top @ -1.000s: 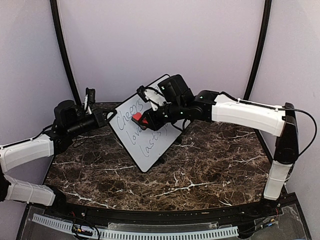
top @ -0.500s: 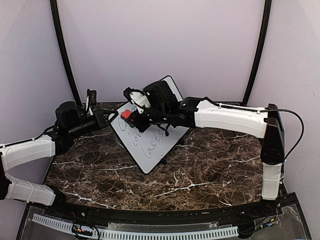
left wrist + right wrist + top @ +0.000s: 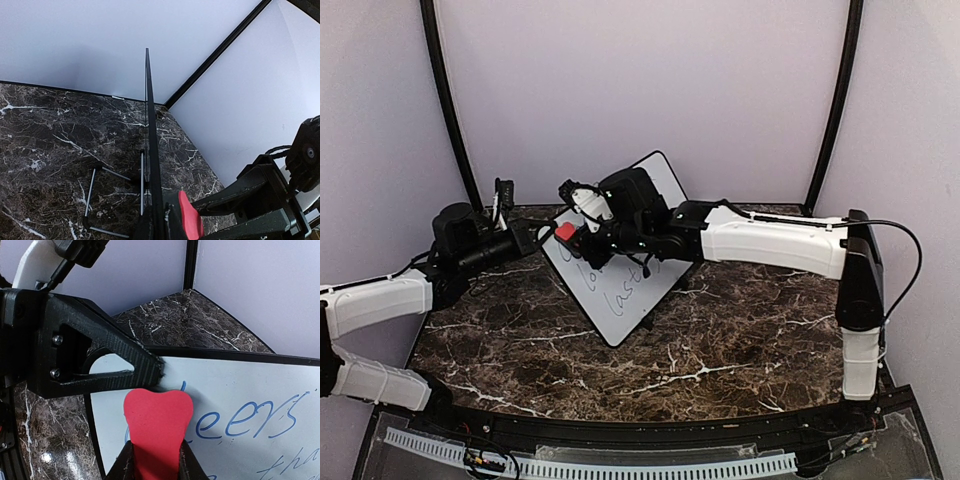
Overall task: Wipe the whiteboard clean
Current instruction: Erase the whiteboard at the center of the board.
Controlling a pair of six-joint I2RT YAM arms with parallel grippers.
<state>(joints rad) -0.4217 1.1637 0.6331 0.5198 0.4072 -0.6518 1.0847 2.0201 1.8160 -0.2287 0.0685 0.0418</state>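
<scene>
Erasing looks barely begun: the whiteboard (image 3: 623, 300) stands tilted on the dark marbled worktop (image 3: 740, 340), and lines of handwriting (image 3: 260, 415) cover most of its face. The right claw (image 3: 576, 238) is closed tight on a red eraser (image 3: 157, 422), whose rounded end presses the board's upper left corner, over the first letters of the top line. The left claw (image 3: 532, 237) is clamped shut on the board's left edge, steadying it. Every line below and to the right of the eraser is left to wipe. Behind the board, wire legs (image 3: 95, 197) prop it; pale bare walls (image 3: 620, 70) close in around it
</scene>
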